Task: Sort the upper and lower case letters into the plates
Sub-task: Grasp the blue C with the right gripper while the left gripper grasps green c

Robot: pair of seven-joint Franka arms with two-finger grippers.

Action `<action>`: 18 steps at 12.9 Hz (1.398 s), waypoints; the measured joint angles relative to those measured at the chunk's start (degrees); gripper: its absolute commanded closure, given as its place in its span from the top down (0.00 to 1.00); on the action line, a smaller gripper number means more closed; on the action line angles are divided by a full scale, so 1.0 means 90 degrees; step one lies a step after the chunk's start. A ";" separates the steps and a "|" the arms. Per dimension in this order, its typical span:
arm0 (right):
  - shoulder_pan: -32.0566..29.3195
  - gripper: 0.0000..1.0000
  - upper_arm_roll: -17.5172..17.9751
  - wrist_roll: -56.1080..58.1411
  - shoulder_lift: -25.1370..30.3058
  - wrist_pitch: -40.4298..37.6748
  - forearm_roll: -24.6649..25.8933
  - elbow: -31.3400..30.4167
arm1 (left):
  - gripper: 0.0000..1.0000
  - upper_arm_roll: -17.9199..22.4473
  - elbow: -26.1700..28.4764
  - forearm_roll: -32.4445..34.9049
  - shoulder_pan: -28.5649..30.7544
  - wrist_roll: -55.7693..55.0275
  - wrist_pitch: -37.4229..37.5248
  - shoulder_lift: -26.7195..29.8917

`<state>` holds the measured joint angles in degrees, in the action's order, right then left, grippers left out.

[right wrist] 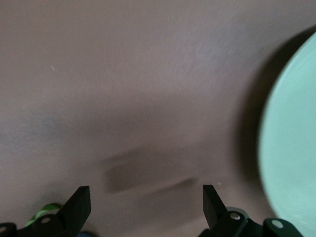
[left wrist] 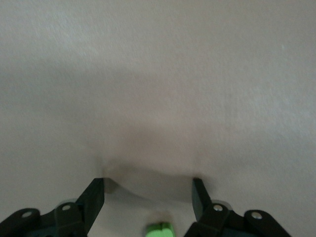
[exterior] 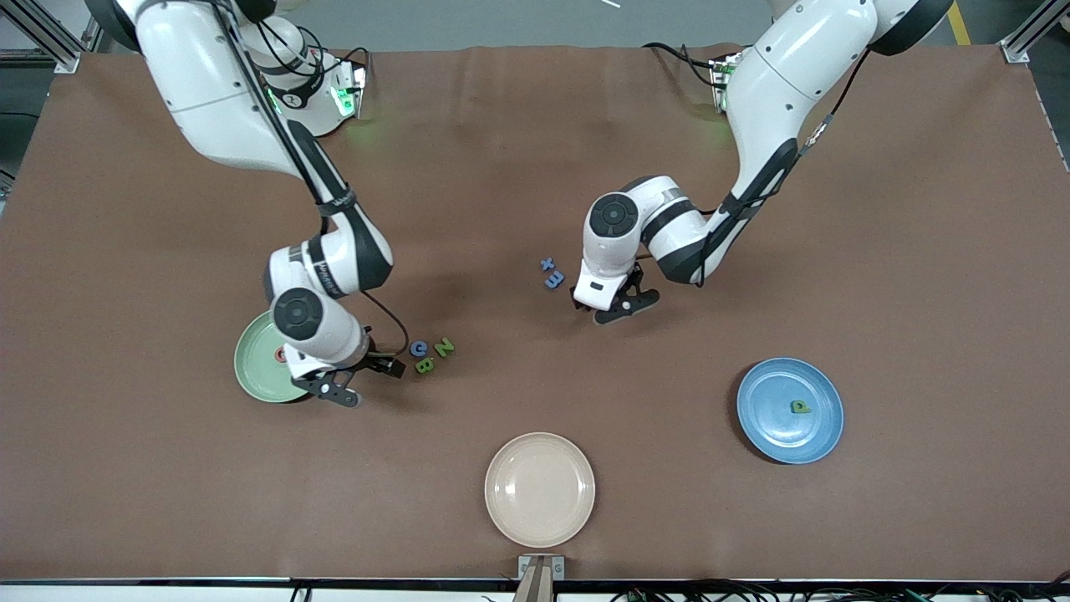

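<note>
Over the worktop (exterior: pixel 535 167), the right end effector (exterior: pixel 347 380) hangs spread and empty at the green plate's (exterior: pixel 255 368) three o'clock edge, while the left end effector (exterior: pixel 617 303), also spread, hovers at ten o'clock from the blue plate (exterior: pixel 769 435).
</note>
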<state>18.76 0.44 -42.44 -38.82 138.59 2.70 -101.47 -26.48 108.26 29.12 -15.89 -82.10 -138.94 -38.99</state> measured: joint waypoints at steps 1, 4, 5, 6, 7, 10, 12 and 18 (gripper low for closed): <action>0.0079 1.00 -0.0002 -0.0161 -0.0042 0.0077 0.0051 -0.0050 | 0.73 0.0000 0.0002 0.0000 -0.0048 -0.0121 -0.0003 0.0001; 0.0260 1.00 -0.0004 -0.0595 -0.0046 0.0104 0.0074 -0.0058 | 0.62 -0.0006 0.0014 0.0001 -0.0091 -0.0305 -0.0078 0.0004; 0.0342 1.00 -0.0003 -0.0750 -0.0047 0.0118 0.0075 -0.0058 | 0.59 -0.0010 0.0027 0.0001 -0.0104 -0.0363 -0.0141 0.0005; 0.0430 1.00 -0.0002 -0.0899 -0.0047 0.0127 0.0075 -0.0059 | 0.55 -0.0011 0.0053 0.0001 -0.0119 -0.0417 -0.0184 0.0007; 0.0525 1.00 -0.0002 -0.1070 -0.0047 0.0128 0.0075 -0.0060 | 0.49 -0.0017 0.0075 0.0001 -0.0128 -0.0428 -0.0217 0.0026; 0.0783 0.97 -0.0004 -0.1449 -0.0045 0.0126 0.0076 -0.0073 | 0.43 -0.0113 0.0164 0.0001 -0.0138 -0.0589 -0.0248 0.0081; 0.0801 0.81 -0.0012 -0.1475 -0.0042 0.0148 0.0076 -0.0089 | 0.40 -0.0193 0.0226 0.0001 -0.0143 -0.0679 -0.0255 0.0091; 0.0787 0.00 -0.0080 -0.1474 0.0095 -0.0043 0.0078 -0.0163 | 0.00 -0.0271 0.0410 0.0002 -0.0132 -0.0718 -0.0303 0.0193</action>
<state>25.84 -0.28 -55.71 -37.96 138.21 3.39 -102.94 -28.92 111.95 29.14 -17.08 -88.57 -141.66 -37.26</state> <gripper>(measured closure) 0.608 0.727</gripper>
